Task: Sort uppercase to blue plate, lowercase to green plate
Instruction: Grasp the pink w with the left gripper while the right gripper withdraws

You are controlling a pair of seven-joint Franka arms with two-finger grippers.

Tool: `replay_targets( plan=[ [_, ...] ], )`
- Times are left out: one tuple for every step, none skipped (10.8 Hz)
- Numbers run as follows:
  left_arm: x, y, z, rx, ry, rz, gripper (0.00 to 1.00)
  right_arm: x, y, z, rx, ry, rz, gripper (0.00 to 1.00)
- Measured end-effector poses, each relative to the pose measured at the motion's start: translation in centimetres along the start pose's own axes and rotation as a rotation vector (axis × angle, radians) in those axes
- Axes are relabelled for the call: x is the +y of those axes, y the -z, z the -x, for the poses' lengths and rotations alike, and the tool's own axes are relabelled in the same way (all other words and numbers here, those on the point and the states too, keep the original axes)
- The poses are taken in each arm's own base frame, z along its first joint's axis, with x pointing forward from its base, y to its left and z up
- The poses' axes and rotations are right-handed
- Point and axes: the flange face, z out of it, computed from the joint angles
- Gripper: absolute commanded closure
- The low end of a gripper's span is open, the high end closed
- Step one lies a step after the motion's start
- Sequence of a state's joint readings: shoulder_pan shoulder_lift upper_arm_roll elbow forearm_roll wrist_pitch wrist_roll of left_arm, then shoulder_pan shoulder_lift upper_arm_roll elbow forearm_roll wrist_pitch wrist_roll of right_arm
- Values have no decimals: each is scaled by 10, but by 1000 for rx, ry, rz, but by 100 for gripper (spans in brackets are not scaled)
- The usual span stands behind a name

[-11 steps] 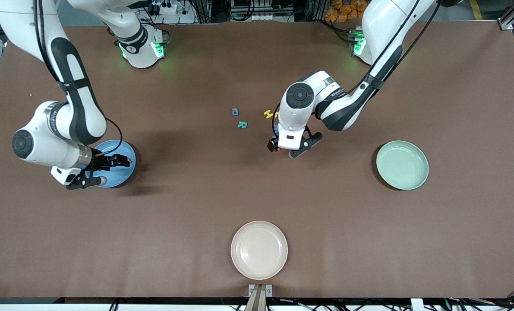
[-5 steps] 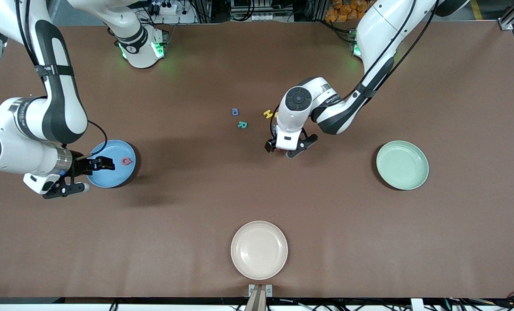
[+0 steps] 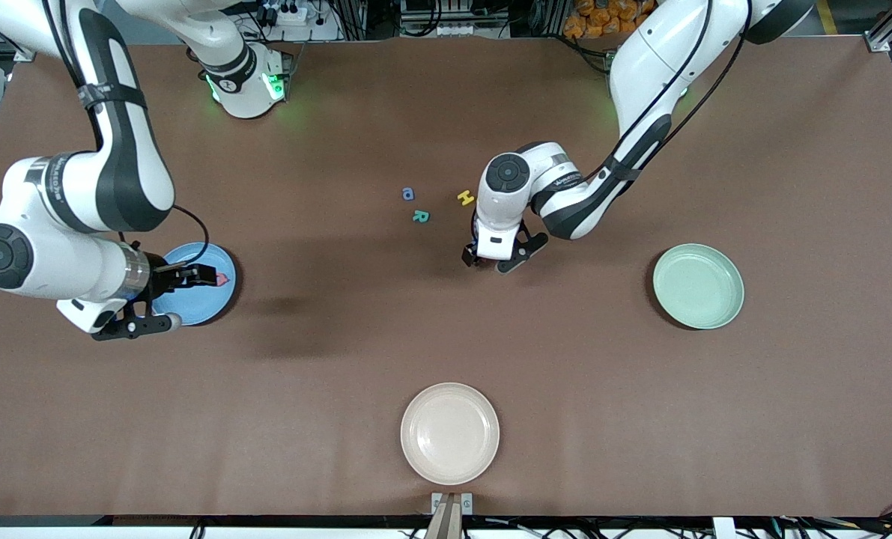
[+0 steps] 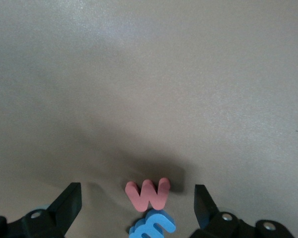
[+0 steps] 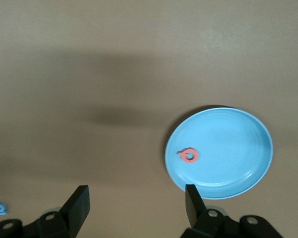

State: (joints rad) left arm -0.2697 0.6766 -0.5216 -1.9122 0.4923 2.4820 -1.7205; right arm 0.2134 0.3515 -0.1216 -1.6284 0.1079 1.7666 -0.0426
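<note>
Fingers [image 4: 64, 206] apart; one red w [image 4: 148, 194], one blue m [image 4: 154, 225]

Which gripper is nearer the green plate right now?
Left. The left gripper is low over the letters mid-table, jaws open, toward the green plate. The right gripper is above the blue plate at the right arm's end.
</note>
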Motion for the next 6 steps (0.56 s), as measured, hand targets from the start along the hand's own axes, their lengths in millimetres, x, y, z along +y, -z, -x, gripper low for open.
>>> replay_targets(
  plan=[
    [1, 1, 0, 0, 0, 2, 0, -11, 6, 3, 6, -12, 14, 11],
    [1, 0, 1, 0, -1, 2, 0, -23, 11, 5, 13, -24, 30, 10],
    [1, -1, 3, -1, -5, 0, 0, -33, 15, 8, 15, -36, 39, 9],
    [2, -2, 7, -3, -10, -1, 2, -42, 17, 11, 14, -48, 41, 9],
    [2, -4, 10, -4, -15, -3, 3, -52, 18, 13, 15, -65, 40, 9],
    [2, -5, 13, -5, -19, -4, 4, -62, 19, 15, 14, -81, 39, 7]
  ],
)
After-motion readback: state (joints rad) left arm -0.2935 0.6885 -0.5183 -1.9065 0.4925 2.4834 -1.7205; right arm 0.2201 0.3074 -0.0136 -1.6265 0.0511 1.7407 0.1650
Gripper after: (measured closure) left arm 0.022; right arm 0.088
